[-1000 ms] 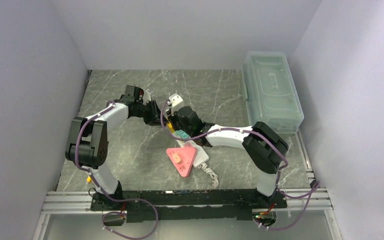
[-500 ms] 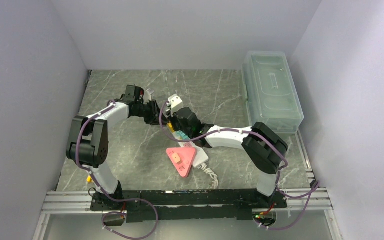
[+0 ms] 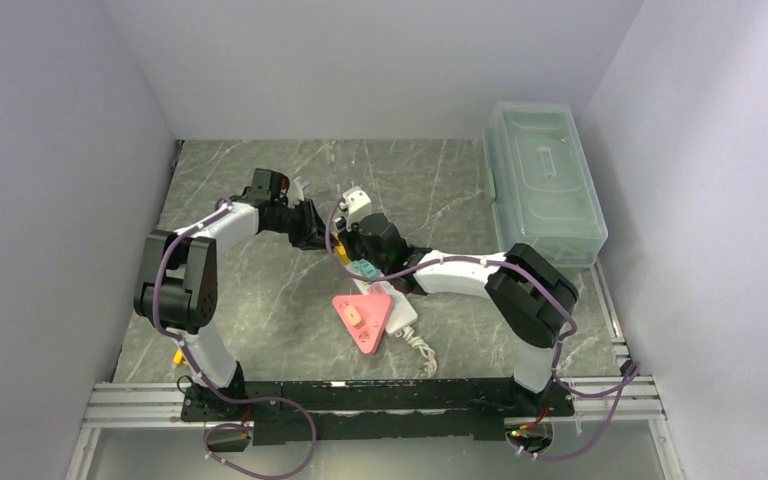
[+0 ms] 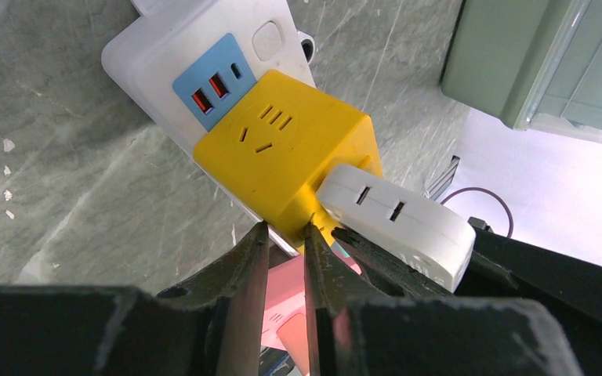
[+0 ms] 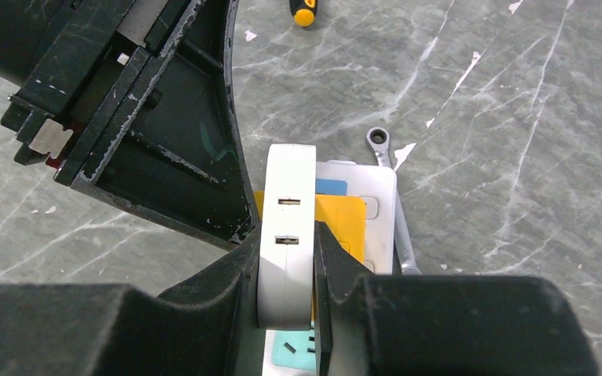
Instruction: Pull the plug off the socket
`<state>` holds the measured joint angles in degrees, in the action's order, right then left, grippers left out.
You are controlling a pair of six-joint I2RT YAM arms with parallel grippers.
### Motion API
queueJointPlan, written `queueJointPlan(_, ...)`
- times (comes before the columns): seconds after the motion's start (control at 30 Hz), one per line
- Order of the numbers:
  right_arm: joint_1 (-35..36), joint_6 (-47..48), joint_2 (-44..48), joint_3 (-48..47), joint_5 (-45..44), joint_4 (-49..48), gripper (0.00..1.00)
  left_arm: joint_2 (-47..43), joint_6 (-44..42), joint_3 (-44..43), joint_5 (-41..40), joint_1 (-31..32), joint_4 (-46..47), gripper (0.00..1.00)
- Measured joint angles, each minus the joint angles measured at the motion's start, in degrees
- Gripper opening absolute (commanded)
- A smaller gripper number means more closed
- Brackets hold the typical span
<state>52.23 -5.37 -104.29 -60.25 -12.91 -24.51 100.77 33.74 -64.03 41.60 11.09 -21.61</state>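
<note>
The socket (image 4: 204, 47) is a white power strip lying diagonally mid-table, with teal faces (image 3: 364, 268) showing from above; near its end sit a blue USB face and a raised yellow outlet (image 4: 282, 149). A flat white plug (image 5: 286, 235) stands against the yellow outlet; its prongs are hidden. My right gripper (image 5: 288, 233) is shut on the plug's two flat sides. My left gripper (image 4: 283, 229) is shut on the socket, its narrow-set tips pinching the lower edge at the yellow outlet, right beside the plug (image 4: 396, 219).
A pink triangular block (image 3: 362, 318) lies on the socket's near end by its coiled cord. A wrench (image 5: 396, 211) lies along the strip's side. A yellow-handled screwdriver (image 5: 304, 12) lies further off. A clear lidded bin (image 3: 543, 180) stands at the back right.
Both grippers and the socket's far end have stayed in place. Both grips stay as they were.
</note>
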Motion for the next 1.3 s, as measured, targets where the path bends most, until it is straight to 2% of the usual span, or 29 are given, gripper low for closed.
queueJointPlan(0.3, -1.05, -1.68, 0.26, 0.98, 1.92, -1.44, 0.00, 0.76, 0.00, -0.85, 0.15, 0.24, 0.00, 0.24)
queueJointPlan(0.93, 2.95, 3.54, 0.26, 3.76, -6.95, -6.40, 0.00, 1.25, 0.00, -1.25, 0.92, 0.74, -0.35, 0.24)
queueJointPlan(1.3, 0.26, -1.73, 2.78, 6.58, -2.89, -6.95, 0.00, 2.25, 0.09, -1.75, 2.08, 1.44, 0.22, 0.24)
